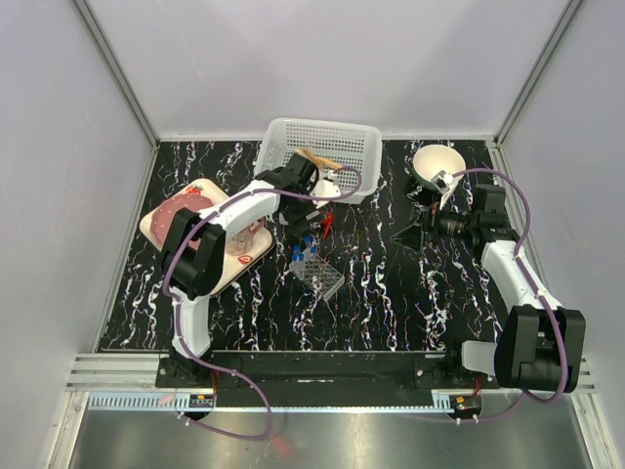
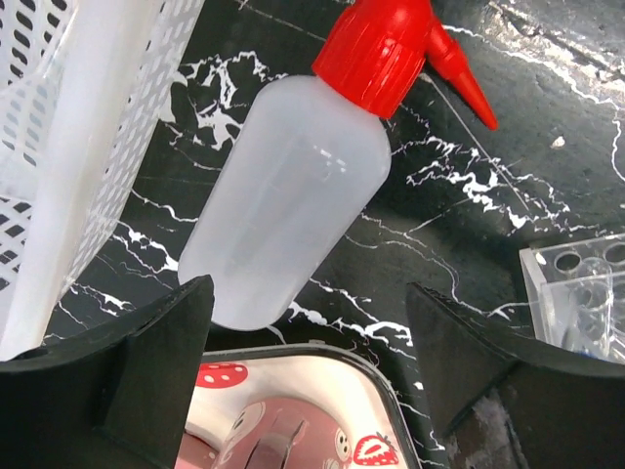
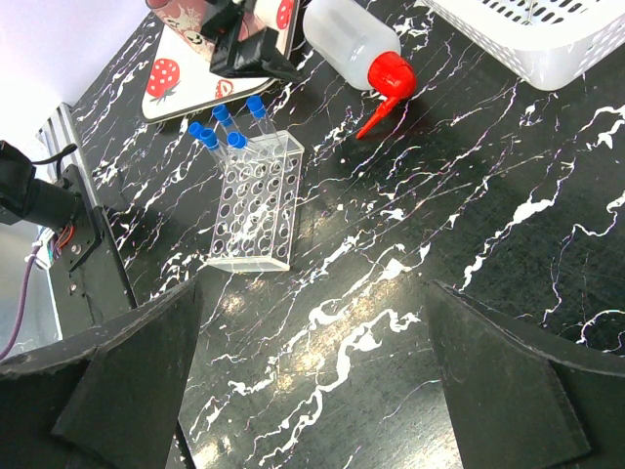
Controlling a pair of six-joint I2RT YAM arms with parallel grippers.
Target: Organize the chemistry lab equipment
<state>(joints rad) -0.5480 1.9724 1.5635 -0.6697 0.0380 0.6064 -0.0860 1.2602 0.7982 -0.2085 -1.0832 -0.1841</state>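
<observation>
The translucent red-capped bottle (image 2: 293, 195) lies on its side on the black marbled table, its nozzle pointing away from the basket. My left gripper (image 2: 308, 332) is open just behind the bottle's base, which sits close to the left finger (image 2: 146, 371); nothing is gripped. The clear tube rack (image 3: 256, 200) stands mid-table with several blue-capped test tubes (image 3: 229, 127) at its far end. My right gripper (image 3: 312, 391) hangs open above bare table, right of the rack. Thin wooden sticks (image 1: 317, 158) lie in the white basket (image 1: 342, 137).
The white mesh basket (image 2: 78, 127) stands right beside the bottle. A strawberry-print tray (image 1: 166, 220) with pink crockery sits at the left, its corner under my left gripper. A white bowl (image 1: 437, 163) stands at the back right.
</observation>
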